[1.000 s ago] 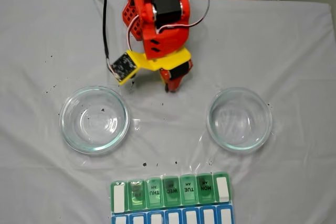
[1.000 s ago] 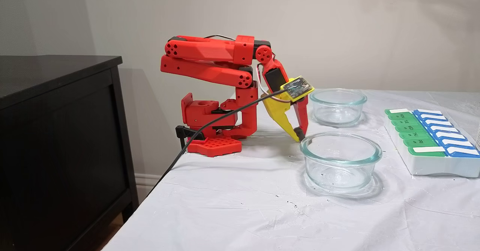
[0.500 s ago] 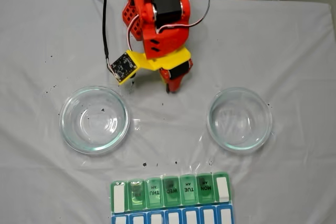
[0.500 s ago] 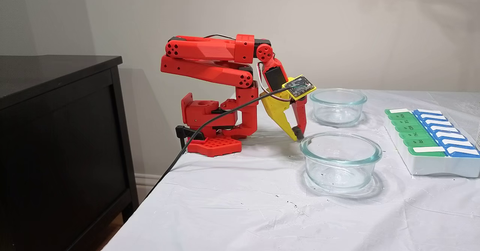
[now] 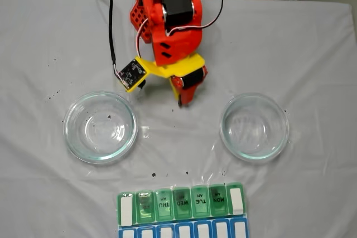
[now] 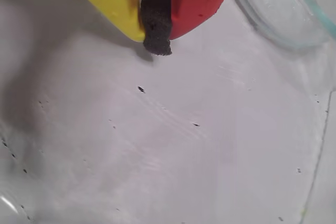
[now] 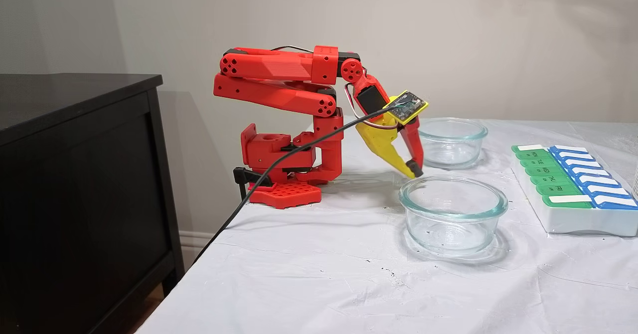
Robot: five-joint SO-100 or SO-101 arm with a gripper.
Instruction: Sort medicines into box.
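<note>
broadly, a white cloth-covered table [image 5: 312, 43] carries everything. at its far edge in the top-down fixed view sits the folded red arm [image 7: 279, 82], reaching toward the middle. two clear glass dishes flank that middle: the left dish [image 5: 100, 127] and the right dish [image 5: 255, 127], neither visibly holding any medicine. along the near edge lies the box [image 5: 181, 203], its green lids down, well apart from the arm. the gripper [image 6: 155, 38] hangs just above bare cloth between the dishes, its yellow and red jaws pressed together on their own black foam pad, carrying nothing. no red or green balls are visible on the cloth; only black specks [image 6: 141, 89] dot it. my worry: the tip is near the left dish's rim in the side fixed view, so a sideways swing could knock the glass, and those specks could be mistaken for pills.
</note>
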